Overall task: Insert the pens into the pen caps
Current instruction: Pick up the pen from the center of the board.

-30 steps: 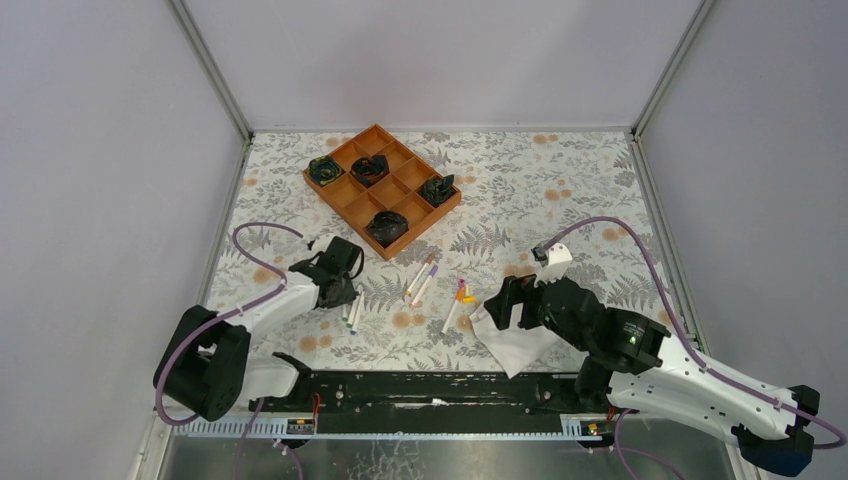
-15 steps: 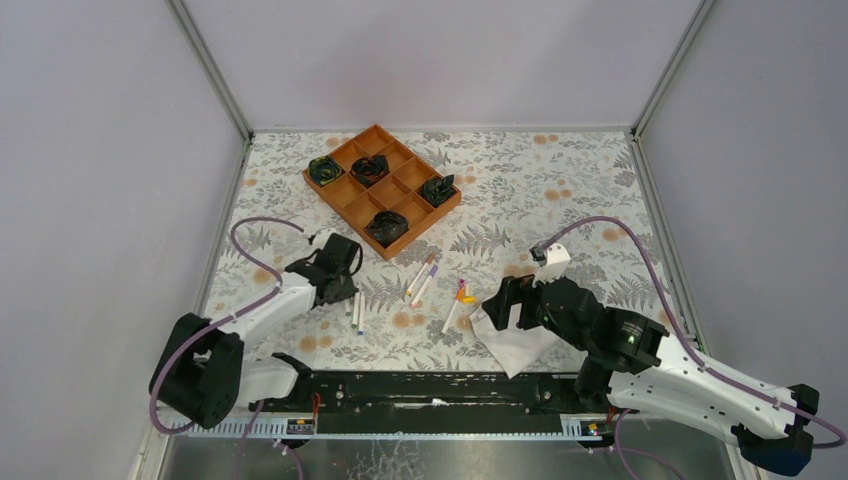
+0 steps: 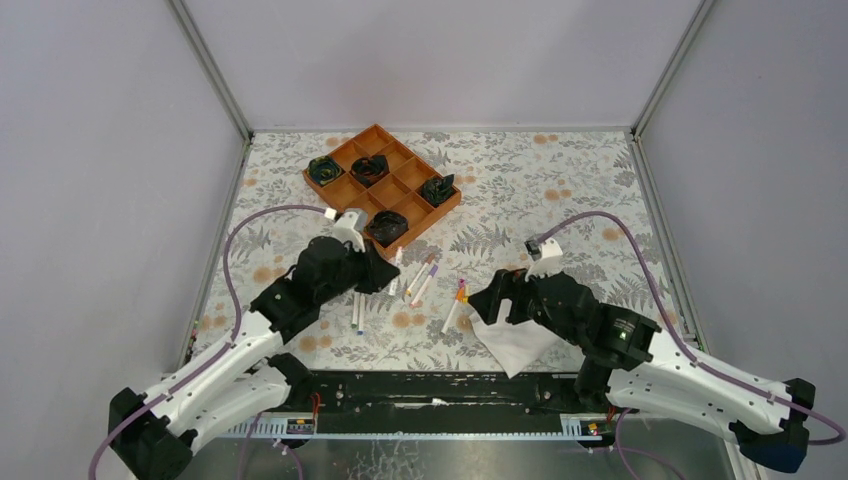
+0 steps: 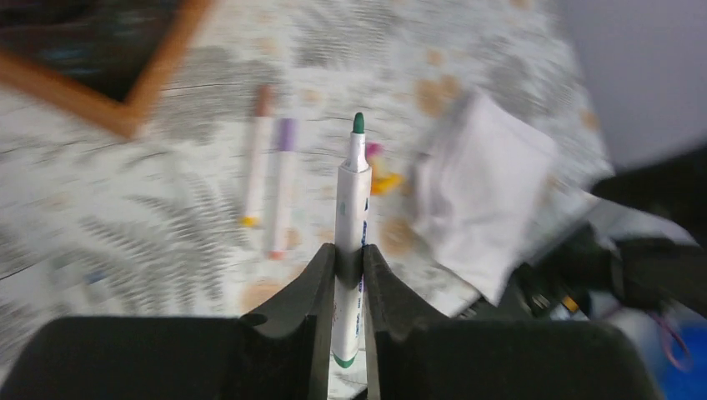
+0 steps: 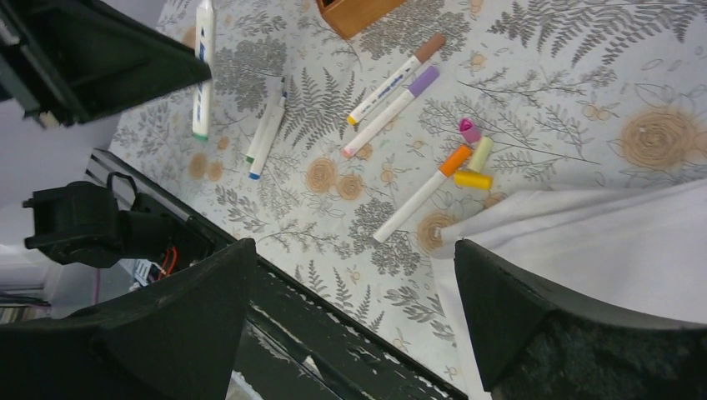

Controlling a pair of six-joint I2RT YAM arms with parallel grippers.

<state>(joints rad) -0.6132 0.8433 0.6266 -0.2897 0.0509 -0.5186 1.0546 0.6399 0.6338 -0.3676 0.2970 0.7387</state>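
My left gripper [image 3: 385, 272] [image 4: 350, 254] is shut on a white pen [image 4: 353, 200] with a bare green tip [image 4: 358, 123], held above the table; the pen also shows in the right wrist view [image 5: 202, 75]. Two more pens [image 3: 356, 312] [image 5: 267, 133] lie side by side on the table. A brown-capped pen [image 5: 396, 77] and a purple-capped pen [image 5: 389, 111] lie together. An orange-capped pen [image 5: 421, 193] lies near a pink cap [image 5: 469, 129], a pale cap [image 5: 481, 154] and a yellow cap [image 5: 473, 179]. My right gripper [image 3: 497, 300] [image 5: 354, 250] is open and empty above the table's near edge.
A folded white cloth [image 3: 515, 340] [image 5: 600, 242] lies under the right gripper. An orange compartment tray [image 3: 420, 162] with dark items stands at the back. The black base rail [image 3: 430, 385] runs along the near edge. Grey walls close in three sides.
The left arm has swung from the table's left side toward the centre and risen, carrying the green-tipped pen away from the two left lying there. The right gripper shifted slightly left.
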